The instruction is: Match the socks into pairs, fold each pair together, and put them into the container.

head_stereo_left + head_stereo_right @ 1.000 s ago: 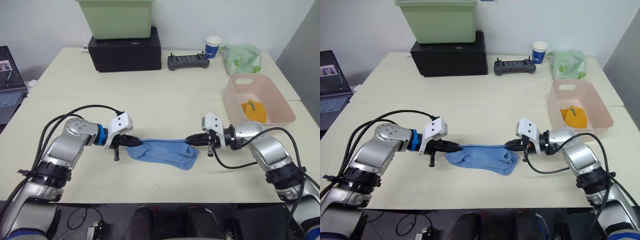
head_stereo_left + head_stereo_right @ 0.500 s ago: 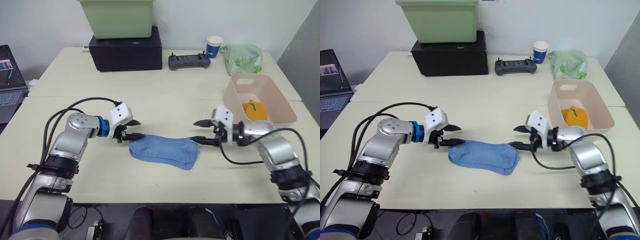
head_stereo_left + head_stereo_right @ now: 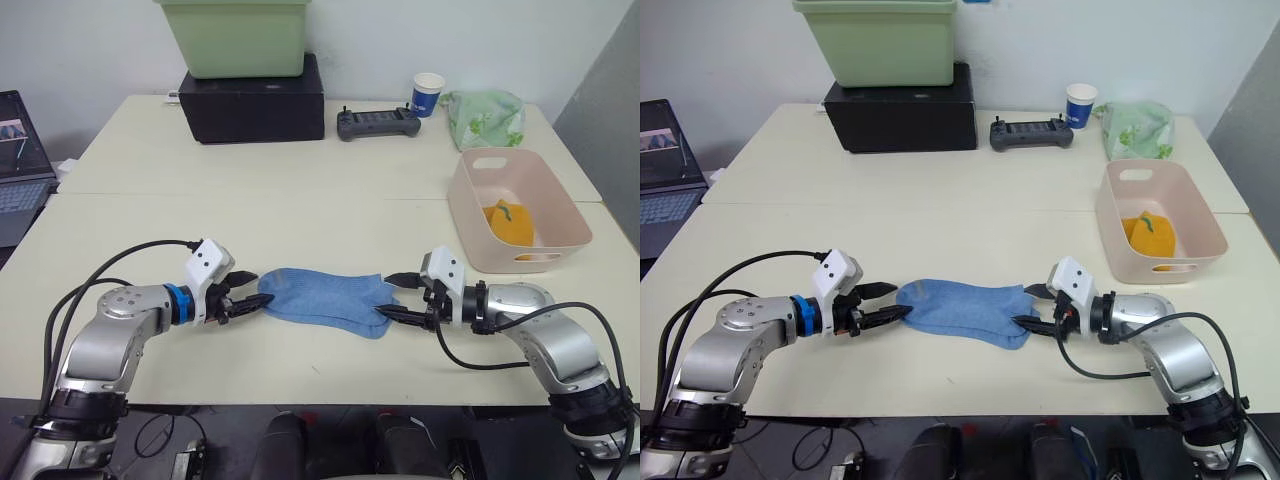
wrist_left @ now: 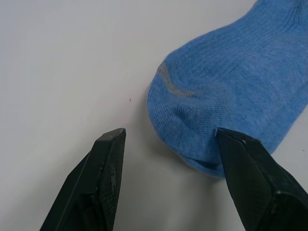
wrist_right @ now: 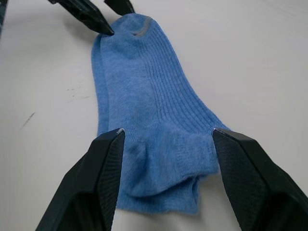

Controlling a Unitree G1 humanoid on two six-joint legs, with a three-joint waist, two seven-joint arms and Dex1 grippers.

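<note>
The blue socks (image 3: 325, 299) lie flat on the table (image 3: 300, 220), near its front edge, stretched sideways between the two arms. From the right wrist view they look like two socks laid one on top of the other, with the cuff end toward the right arm and the toe end toward the left arm.

The left tool (image 3: 246, 295) sits low over the table at the toe end, its two black fingers (image 4: 108, 163) spread apart. In the left wrist view one finger stands on bare table beside the toe and the other reaches the sock's edge; nothing is gripped.

The right tool (image 3: 392, 296) is at the cuff end, also released, its fingers (image 5: 108, 159) spread wide on either side of the cuff without closing on it.

Farther back on the right side of the table stands the pink basket (image 3: 560, 215), well apart from the blue socks, with a folded orange bundle (image 3: 508, 222) lying inside it.

Along the back of the table are a black box (image 3: 250, 100) with a green tub (image 3: 232, 35) on top, a black controller (image 3: 377, 123), a paper cup (image 3: 427, 92) and a green bag (image 3: 484, 115). A laptop (image 3: 18, 160) sits off to the left.
</note>
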